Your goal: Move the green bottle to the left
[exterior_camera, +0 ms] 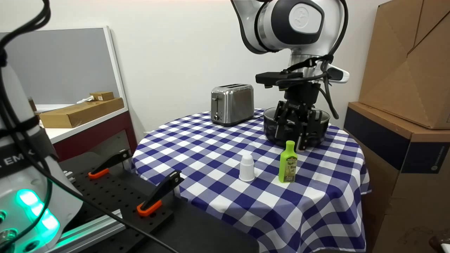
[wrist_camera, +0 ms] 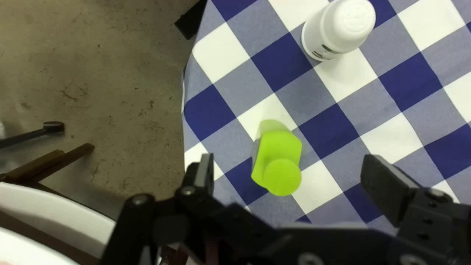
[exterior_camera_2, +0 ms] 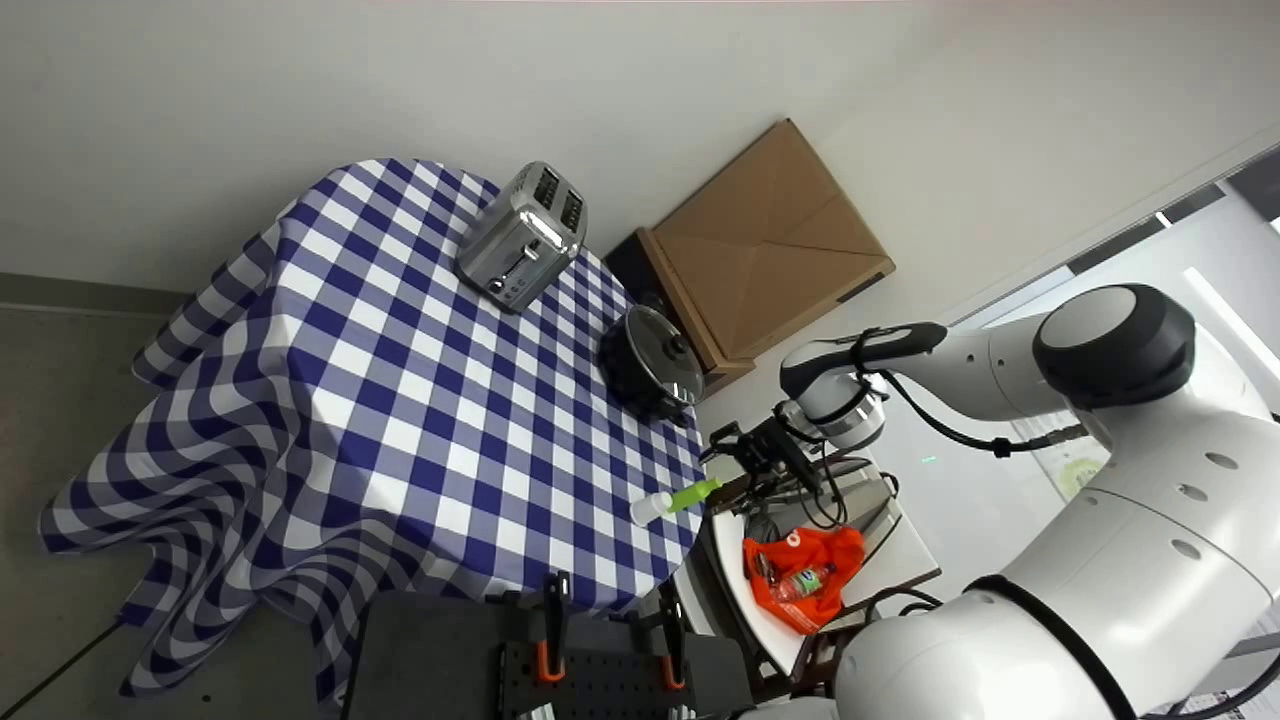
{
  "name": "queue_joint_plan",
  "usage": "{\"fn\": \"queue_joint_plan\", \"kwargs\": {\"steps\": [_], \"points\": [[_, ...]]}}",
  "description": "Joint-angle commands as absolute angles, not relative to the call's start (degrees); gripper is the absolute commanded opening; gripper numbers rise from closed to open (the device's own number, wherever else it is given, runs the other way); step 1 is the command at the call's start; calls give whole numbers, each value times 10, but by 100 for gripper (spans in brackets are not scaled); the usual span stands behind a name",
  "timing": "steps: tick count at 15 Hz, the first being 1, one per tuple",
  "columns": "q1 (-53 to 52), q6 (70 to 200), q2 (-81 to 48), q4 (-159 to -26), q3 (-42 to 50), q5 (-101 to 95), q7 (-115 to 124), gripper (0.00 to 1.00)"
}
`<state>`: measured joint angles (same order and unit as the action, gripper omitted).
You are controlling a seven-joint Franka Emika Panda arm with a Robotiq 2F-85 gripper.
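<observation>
Edges: in the wrist view I see the blue-and-white tablecloth (wrist_camera: 220, 48) end near the green bottle (wrist_camera: 278, 158), on the picture's left, with floor (wrist_camera: 128, 73) beyond. In an exterior view, a broad run of cloth lies between the green bottle and the toaster (exterior_camera_2: 520, 240); I log that stretch as open room.

Tool: I find the gripper (wrist_camera: 289, 176) spread wide, with nothing in its grasp. The green bottle stands upright on the cloth and, in the wrist view, appears between the two fingers (wrist_camera: 206, 176), apart from both and nearer the one on the picture's left. How high the fingertips sit relative to its top I cannot judge.

Surroundings: the white bottle (exterior_camera: 247, 169) stands upright near the green one, apart from it, and outside the finger span in the wrist view; I record it as the closest obstacle. In an exterior view, the lidded dark pot (exterior_camera: 270, 130) shows behind the gripper. Cardboard boxes (exterior_camera: 404, 70) rise beyond the cloth's edge on the pot's side. Two black clamps (exterior_camera: 161, 192) sit on a dark perforated board (exterior_camera: 116, 193) beside the cloth.
</observation>
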<state>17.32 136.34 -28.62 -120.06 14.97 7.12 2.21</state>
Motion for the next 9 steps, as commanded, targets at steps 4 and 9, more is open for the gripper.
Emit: {"fn": "queue_joint_plan", "kwargs": {"steps": [4,9], "points": [[165,1364,-325,-1165,148,44,39,71],[162,1361,-342,-1154,147,35,41,39]]}}
